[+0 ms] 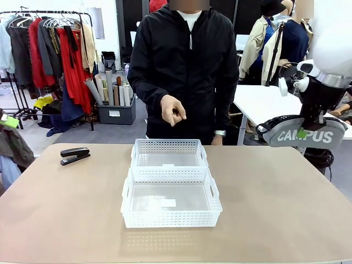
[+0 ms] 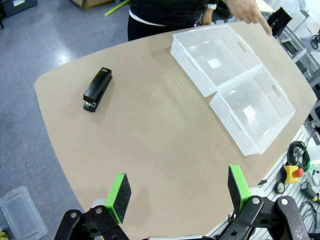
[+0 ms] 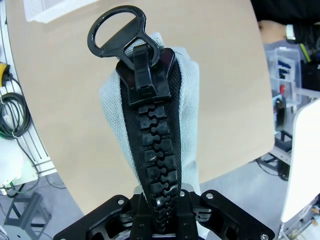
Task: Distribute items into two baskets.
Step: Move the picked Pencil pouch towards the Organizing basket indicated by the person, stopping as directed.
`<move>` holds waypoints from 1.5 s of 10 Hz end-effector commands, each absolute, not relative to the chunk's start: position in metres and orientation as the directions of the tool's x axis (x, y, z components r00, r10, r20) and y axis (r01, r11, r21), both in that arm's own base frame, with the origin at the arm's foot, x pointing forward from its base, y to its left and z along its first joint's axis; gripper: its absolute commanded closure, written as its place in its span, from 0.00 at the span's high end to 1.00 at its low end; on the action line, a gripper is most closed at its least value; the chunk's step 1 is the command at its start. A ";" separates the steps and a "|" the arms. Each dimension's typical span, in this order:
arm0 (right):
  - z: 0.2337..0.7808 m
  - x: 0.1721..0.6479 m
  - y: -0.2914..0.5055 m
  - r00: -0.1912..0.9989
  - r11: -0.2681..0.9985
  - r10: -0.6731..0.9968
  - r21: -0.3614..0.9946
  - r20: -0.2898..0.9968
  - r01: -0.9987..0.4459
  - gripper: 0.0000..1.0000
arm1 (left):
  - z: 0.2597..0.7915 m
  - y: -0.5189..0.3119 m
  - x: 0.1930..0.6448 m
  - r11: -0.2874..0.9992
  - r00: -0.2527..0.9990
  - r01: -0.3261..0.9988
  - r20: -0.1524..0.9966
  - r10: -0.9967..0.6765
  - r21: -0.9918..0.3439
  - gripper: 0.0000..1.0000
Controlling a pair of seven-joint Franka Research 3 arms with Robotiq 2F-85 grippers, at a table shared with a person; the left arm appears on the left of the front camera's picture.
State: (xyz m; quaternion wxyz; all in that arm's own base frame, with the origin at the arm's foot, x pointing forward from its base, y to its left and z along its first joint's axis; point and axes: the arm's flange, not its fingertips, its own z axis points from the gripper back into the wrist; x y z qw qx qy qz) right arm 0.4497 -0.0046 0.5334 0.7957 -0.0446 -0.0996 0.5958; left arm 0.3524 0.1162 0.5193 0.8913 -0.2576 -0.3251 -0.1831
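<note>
My right gripper [image 1: 302, 132] hangs high at the right, past the table's right edge, shut on the grey CAMPUS zip pouch [image 1: 303, 133]. In the right wrist view the pouch [image 3: 152, 140] stands up between the jaws, its black zip and ring pull facing the camera. Two white lattice baskets stand end to end at mid-table: the near basket [image 1: 171, 204] and the far basket [image 1: 169, 153]. The black stapler [image 1: 75, 155] lies on the table at the far left; from the left wrist the stapler [image 2: 97, 89] is well ahead. My left gripper [image 2: 179, 194] is open, high over the table's left end.
A person in a black jacket stands at the far edge, one hand [image 1: 173, 110] pointing down toward the baskets. A clothes rack [image 1: 52, 55] and a bin of rolls [image 1: 115, 107] stand behind. The tan table [image 1: 286, 203] has bare room on both sides of the baskets.
</note>
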 end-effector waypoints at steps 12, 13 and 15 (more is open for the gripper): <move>0.539 0.453 -0.005 0.271 0.286 0.958 -0.208 0.097 -0.935 0.00 | 0.520 0.117 0.353 0.794 0.716 0.499 0.681 -0.153 -0.347 1.00; 0.539 0.453 -0.005 0.271 0.286 0.958 -0.208 0.097 -0.935 0.00 | 0.520 0.117 0.353 0.794 0.716 0.499 0.681 -0.153 -0.347 1.00; 0.539 0.453 -0.005 0.271 0.286 0.958 -0.208 0.097 -0.935 0.00 | 0.520 0.117 0.353 0.794 0.716 0.499 0.681 -0.153 -0.347 1.00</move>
